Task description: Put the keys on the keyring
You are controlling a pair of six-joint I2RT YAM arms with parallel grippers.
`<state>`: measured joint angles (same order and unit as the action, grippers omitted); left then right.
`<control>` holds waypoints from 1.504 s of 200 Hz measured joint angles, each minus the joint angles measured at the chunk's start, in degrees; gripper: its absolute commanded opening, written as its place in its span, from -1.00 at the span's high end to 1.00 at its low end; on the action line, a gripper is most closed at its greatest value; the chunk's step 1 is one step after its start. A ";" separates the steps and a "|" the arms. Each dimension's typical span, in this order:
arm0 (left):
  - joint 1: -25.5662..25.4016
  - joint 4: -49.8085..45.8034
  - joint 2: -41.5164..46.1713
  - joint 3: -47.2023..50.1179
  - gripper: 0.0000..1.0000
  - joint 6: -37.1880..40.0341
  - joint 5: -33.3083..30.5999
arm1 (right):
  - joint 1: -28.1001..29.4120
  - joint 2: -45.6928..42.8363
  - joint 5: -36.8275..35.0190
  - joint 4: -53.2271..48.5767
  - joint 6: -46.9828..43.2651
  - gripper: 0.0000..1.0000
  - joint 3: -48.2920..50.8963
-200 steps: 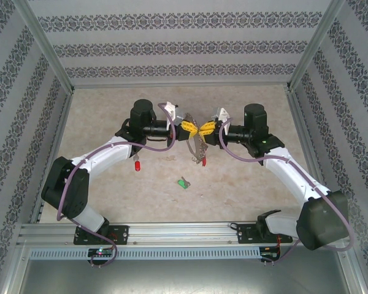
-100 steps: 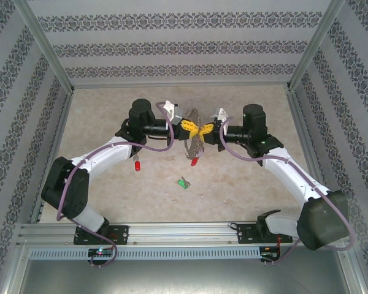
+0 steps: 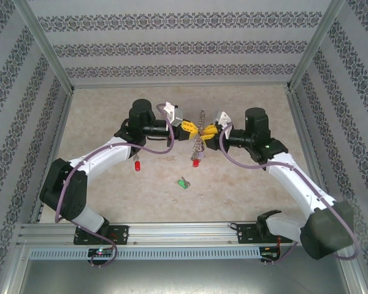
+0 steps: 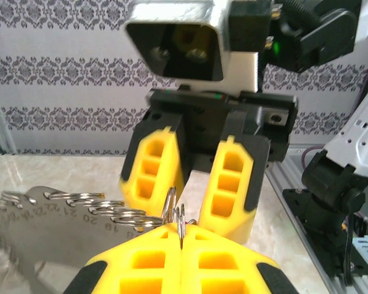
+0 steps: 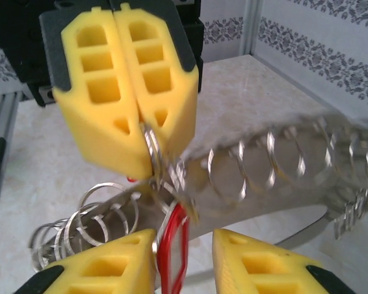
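Still close by, the right claw (image 3: 213, 130) now stands part open, leaving the keyring (image 3: 200, 131) hanging over the desk (image 3: 110, 110) from the left claw (image 3: 185, 127), clamped on one of its rings. If that thin pinch slips, the keyring and the red-tagged key (image 3: 196, 162) drop.

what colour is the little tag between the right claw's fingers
The tag is red with a whitish window; clearest in the right wrist view.
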<state>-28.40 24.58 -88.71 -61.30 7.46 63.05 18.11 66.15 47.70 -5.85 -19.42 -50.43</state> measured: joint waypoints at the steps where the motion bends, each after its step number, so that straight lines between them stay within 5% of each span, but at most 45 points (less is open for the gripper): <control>1: 0.00 -0.26 0.09 0.00 1.00 0.24 -0.07 | -0.02 -0.20 -0.13 -0.13 -0.26 0.33 0.09; 100: 0.02 -18.88 2.34 -2.91 1.00 15.10 -0.31 | 1.22 -6.84 -7.34 -3.91 -12.46 0.43 0.92; 301: 0.02 -22.99 2.54 -3.23 1.00 17.90 -0.28 | 4.50 -2.51 -7.85 -6.40 -15.52 0.36 -3.19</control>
<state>-28.38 1.58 -86.17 -64.53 25.36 62.76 22.61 63.64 39.86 -12.25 -34.94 -53.63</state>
